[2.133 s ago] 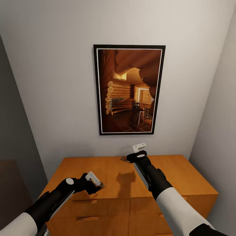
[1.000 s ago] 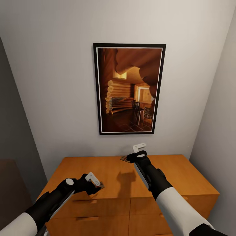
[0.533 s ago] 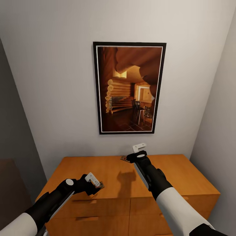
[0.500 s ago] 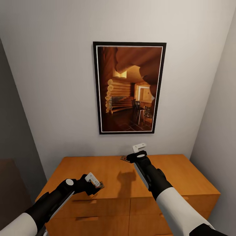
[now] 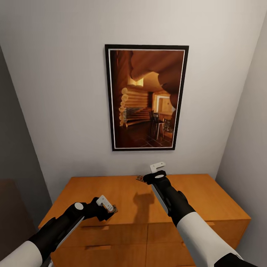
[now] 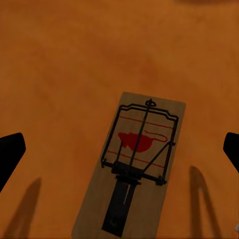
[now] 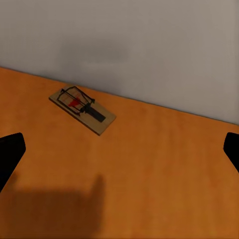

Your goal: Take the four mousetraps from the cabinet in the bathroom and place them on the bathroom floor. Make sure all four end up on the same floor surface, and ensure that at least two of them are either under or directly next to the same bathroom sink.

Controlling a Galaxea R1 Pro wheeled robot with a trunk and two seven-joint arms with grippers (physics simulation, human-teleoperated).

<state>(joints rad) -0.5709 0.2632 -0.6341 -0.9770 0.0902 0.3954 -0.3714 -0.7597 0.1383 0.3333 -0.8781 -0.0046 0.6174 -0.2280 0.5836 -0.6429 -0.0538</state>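
Over the last two seconds the head view has tilted slightly and the left arm has eased a little lower; both arms otherwise hold position over the cabinet [image 5: 122,193]. No trap has been lifted, so you are still at the first pickup.

The left gripper [image 6: 119,149] hangs directly above one mousetrap [image 6: 132,167], fingers spread wide with the board between them, not touching. The right gripper [image 7: 119,149] is likewise spread, with a second mousetrap [image 7: 82,109] lying ahead near the wall.

The remaining two traps, the bathroom floor and the sink are out of frame. In the head view each trap is largely masked by its gripper.
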